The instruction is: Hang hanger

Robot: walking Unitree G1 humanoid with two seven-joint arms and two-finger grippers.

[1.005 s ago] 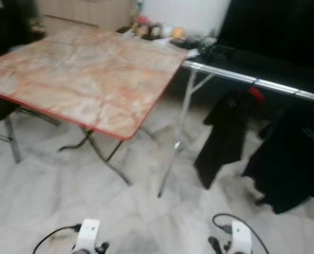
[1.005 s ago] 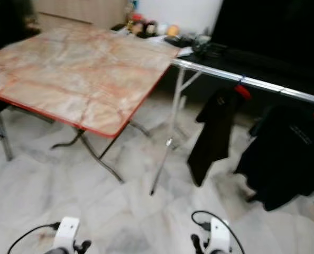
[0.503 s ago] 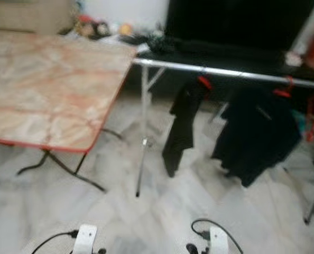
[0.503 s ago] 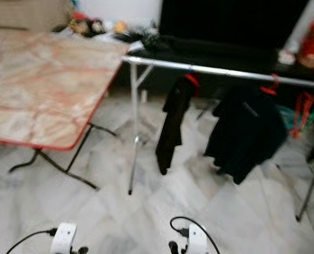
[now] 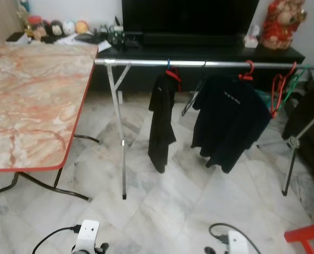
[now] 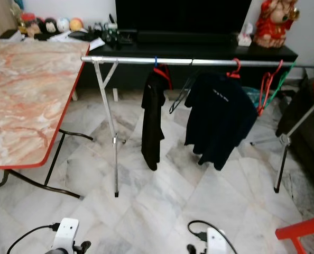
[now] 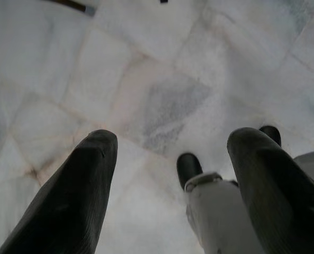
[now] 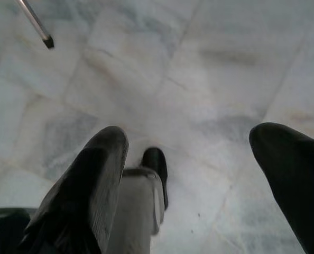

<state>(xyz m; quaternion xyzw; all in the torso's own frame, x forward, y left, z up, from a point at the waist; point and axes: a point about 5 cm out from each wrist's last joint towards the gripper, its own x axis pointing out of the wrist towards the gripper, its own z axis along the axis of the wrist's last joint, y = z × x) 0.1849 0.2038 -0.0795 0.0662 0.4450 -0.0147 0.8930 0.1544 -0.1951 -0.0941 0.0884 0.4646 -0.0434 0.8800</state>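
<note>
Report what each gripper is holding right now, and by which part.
Nothing is held. The left gripper and right gripper both hang open over bare marble floor.

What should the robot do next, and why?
Probably step closer to the clothes rail. Both hands hang low over the marble floor, open and holding nothing: left hand, right hand. The rail with its black shirts and spare hangers stands well ahead, out of reach. No loose hanger lies in sight, so it likely has to take one from the rail's end.
</note>
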